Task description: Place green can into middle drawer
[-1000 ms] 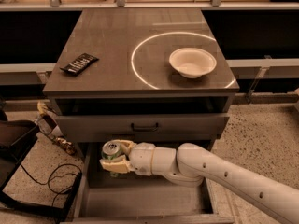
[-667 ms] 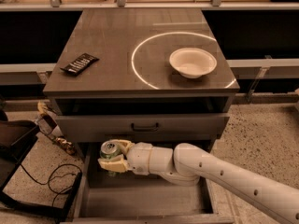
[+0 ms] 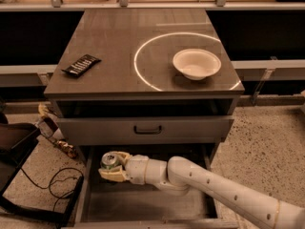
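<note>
Camera view, lower left of the frame: the gripper (image 3: 113,171) is clamped on the green can (image 3: 109,160), upright inside the open middle drawer (image 3: 143,205), near its back-left corner; the carry looks done; setting down and letting go seem left.

Gripper (image 3: 111,168), green can (image 3: 109,160) between its fingers (image 3: 107,175), a touch lower and further left over the middle drawer (image 3: 143,205).

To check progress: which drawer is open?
The lower grey drawer tray, pulled out beneath the black-handled drawer front; the gripper holds the green can over it.
</note>
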Action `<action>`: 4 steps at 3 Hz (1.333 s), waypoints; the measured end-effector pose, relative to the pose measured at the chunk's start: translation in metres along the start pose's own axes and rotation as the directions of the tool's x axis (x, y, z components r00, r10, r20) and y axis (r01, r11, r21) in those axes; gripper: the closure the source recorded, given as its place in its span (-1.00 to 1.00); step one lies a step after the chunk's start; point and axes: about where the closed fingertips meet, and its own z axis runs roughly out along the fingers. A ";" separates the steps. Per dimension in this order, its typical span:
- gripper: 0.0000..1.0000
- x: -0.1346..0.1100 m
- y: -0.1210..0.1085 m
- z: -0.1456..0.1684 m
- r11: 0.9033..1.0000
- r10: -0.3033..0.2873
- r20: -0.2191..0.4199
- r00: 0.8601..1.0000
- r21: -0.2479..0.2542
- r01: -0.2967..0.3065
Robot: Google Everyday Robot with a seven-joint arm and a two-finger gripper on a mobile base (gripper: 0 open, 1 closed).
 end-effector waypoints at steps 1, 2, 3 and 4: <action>1.00 0.036 -0.005 0.008 0.999 0.008 -0.005 1.000 -0.031 -0.008; 1.00 0.061 -0.009 0.007 0.999 -0.001 -0.044 0.999 -0.040 -0.001; 1.00 0.081 -0.013 0.009 0.998 -0.031 -0.078 0.996 -0.054 0.027; 1.00 0.102 -0.015 0.015 0.997 -0.040 -0.086 0.996 -0.067 0.034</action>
